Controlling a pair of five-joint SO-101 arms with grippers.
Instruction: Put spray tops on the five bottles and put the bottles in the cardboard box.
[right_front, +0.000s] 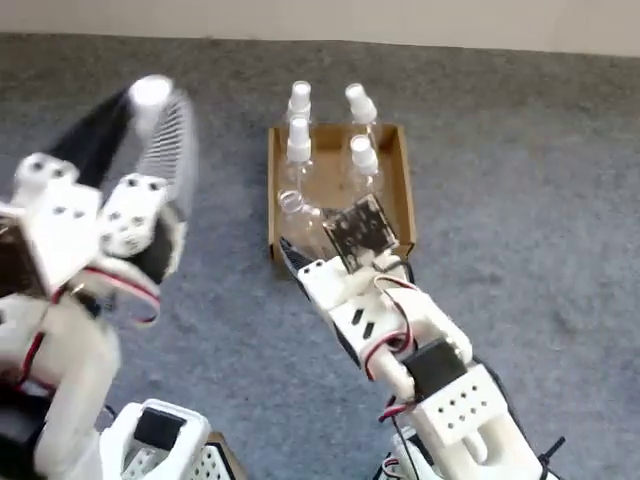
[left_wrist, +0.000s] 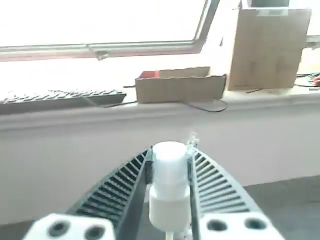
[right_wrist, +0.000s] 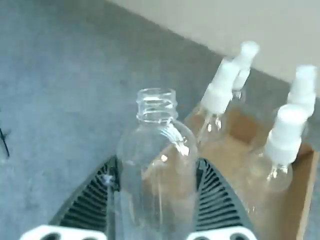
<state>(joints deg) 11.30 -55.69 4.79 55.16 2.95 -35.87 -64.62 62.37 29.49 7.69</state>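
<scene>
My right gripper (right_wrist: 157, 185) is shut on a clear bottle (right_wrist: 156, 165) with an open, uncapped neck; in the high view this bottle (right_front: 298, 215) is held over the near left part of the cardboard box (right_front: 400, 185). Several capped bottles (right_front: 300, 140) with white spray tops (right_wrist: 222, 85) stand in the box behind it. My left gripper (left_wrist: 170, 165) is raised at the left and shut on a white spray top (left_wrist: 169, 185); the spray top (right_front: 152, 92) shows between the ribbed fingers (right_front: 175, 135) in the high view.
Grey carpet (right_front: 520, 150) covers the surface around the box. A pale wall runs along the far edge. The left wrist view looks at a windowsill with a small box (left_wrist: 180, 85) and a larger carton (left_wrist: 267, 47).
</scene>
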